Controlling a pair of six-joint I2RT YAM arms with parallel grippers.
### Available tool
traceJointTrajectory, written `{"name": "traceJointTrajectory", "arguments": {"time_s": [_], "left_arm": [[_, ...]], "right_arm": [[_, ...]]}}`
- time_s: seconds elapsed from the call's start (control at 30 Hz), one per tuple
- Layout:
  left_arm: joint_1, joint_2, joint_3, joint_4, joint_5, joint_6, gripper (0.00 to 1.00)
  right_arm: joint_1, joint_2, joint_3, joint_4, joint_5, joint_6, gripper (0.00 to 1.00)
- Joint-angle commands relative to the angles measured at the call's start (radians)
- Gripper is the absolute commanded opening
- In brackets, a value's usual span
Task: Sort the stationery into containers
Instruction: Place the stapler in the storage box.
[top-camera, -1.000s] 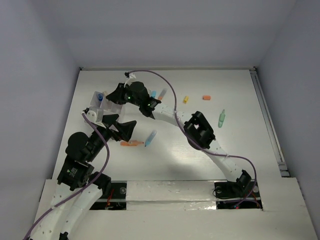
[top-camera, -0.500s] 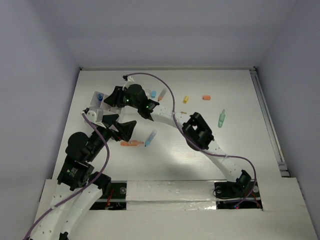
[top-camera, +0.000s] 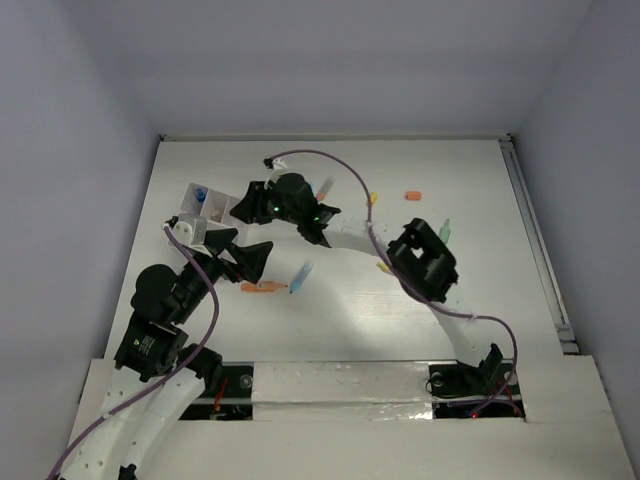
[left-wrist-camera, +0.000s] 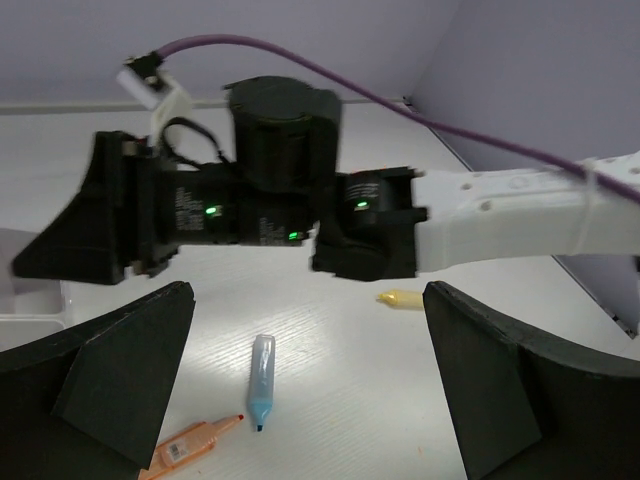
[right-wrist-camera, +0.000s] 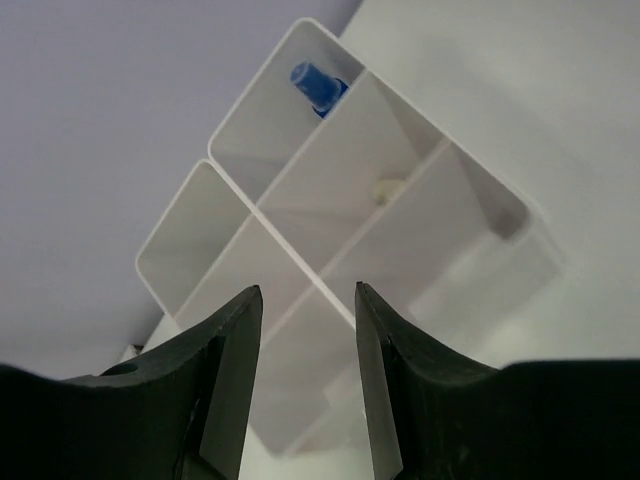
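The white divided container (top-camera: 218, 206) stands at the table's back left, and my right gripper (top-camera: 240, 207) hovers at its right side. In the right wrist view that gripper (right-wrist-camera: 308, 300) is open with nothing between its fingers, looking down into the compartments (right-wrist-camera: 300, 190). A blue-capped item (right-wrist-camera: 318, 85) stands in the far compartment and a small cream piece (right-wrist-camera: 388, 187) lies in another. My left gripper (left-wrist-camera: 310, 300) is wide open and empty above a blue pen (left-wrist-camera: 261, 380), an orange pen (left-wrist-camera: 190, 445) and a yellow piece (left-wrist-camera: 400, 298).
Loose stationery lies farther right: a yellow cap (top-camera: 372, 198), a small orange piece (top-camera: 413, 195), a green pen (top-camera: 444, 232) and a grey-blue pen (top-camera: 325, 186). The right arm (top-camera: 425, 262) arcs across the table's middle. A rail (top-camera: 535, 240) runs along the right edge.
The right gripper's jaws have parted. It has drawn back to the right from over the container, and its elbow has swung right. The left arm has not moved.
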Motion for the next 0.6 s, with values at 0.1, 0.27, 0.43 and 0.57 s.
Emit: {"name": "traceJointTrajectory", "arguments": {"time_s": [0.1,0.27,0.43,0.57], "left_arm": [[-0.005,-0.018,0.022,0.050,0.007,0.006,0.99],[-0.015,-0.017,0.023,0.050,0.007,0.008,0.99],[-0.015,-0.013,0.023,0.053,0.010,0.008,0.99],[-0.015,-0.004,0.022,0.054,0.013,0.006,0.99]], "right_arm": [[-0.189,-0.385,-0.430,0.062,0.105,-0.104,0.47],[-0.252,-0.517,-0.485,-0.308,0.270,-0.266,0.48],[-0.311,-0.561,-0.505,-0.577,0.419,-0.326,0.64],[-0.320,-0.551,-0.508,-0.660,0.442,-0.323,0.72]]}}
